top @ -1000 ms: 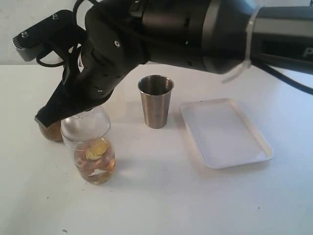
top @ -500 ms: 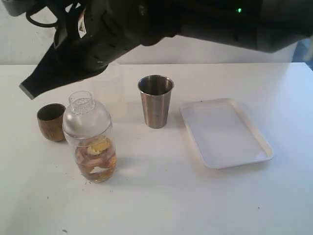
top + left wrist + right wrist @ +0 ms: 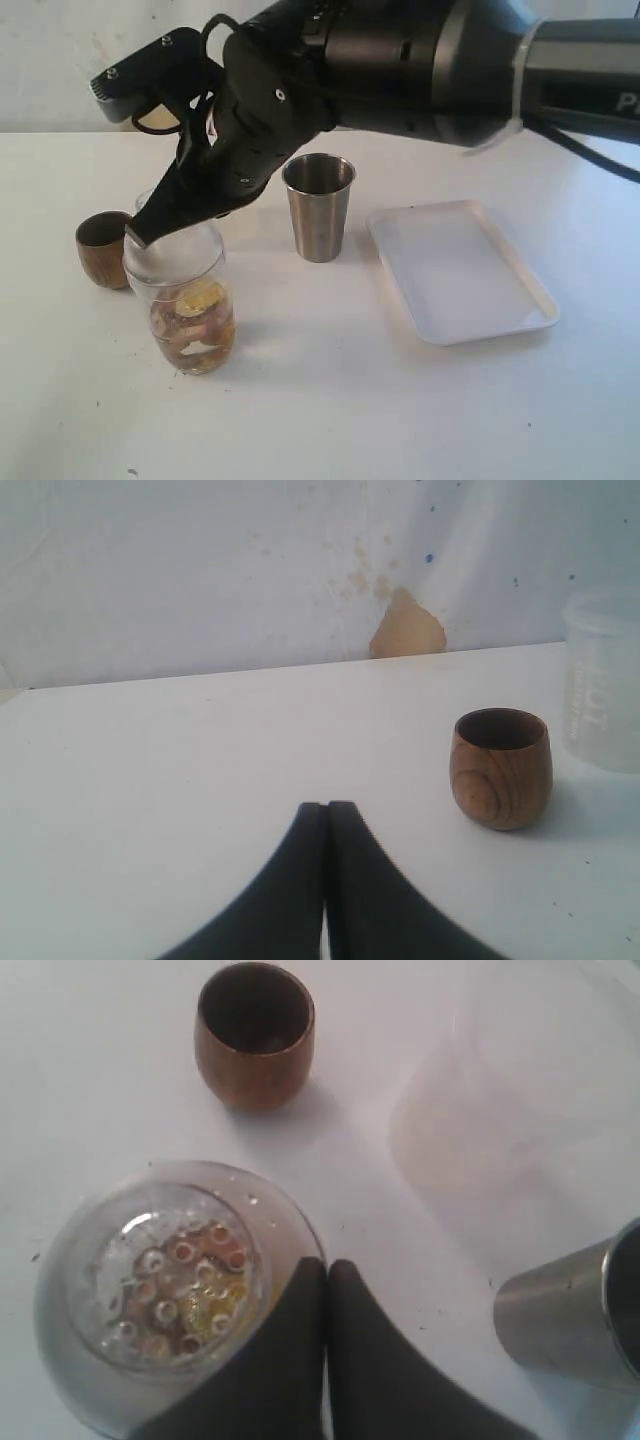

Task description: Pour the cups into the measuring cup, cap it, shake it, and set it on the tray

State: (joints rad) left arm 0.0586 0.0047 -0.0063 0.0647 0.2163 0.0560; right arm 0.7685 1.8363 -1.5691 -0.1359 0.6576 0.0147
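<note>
The clear measuring cup (image 3: 192, 325) stands at the left with yellow and brown pieces in it and a clear dome lid (image 3: 180, 258) on top. My right gripper (image 3: 140, 234) reaches across the middle and is shut, with its tips against the top of the lid. From the wrist it (image 3: 327, 1265) lies over the lid's rim (image 3: 150, 1300). The wooden cup (image 3: 102, 250) stands upright just left of the measuring cup. The steel tumbler (image 3: 318, 205) is upright at the centre. The white tray (image 3: 460, 272) lies to the right. My left gripper (image 3: 326, 806) is shut, well above the table, short of the wooden cup (image 3: 500, 768).
A translucent plastic container (image 3: 603, 680) shows at the edge of the left wrist view, behind the wooden cup; I cannot tell which one it is. The right arm's bulk (image 3: 400, 60) hangs over the back of the table. The steel tumbler (image 3: 575, 1310) is close beside the right gripper.
The right gripper lifted off the lid half a second ago and has come back down onto its top. The wooden cup, partly hidden two seconds ago, is now visible.
</note>
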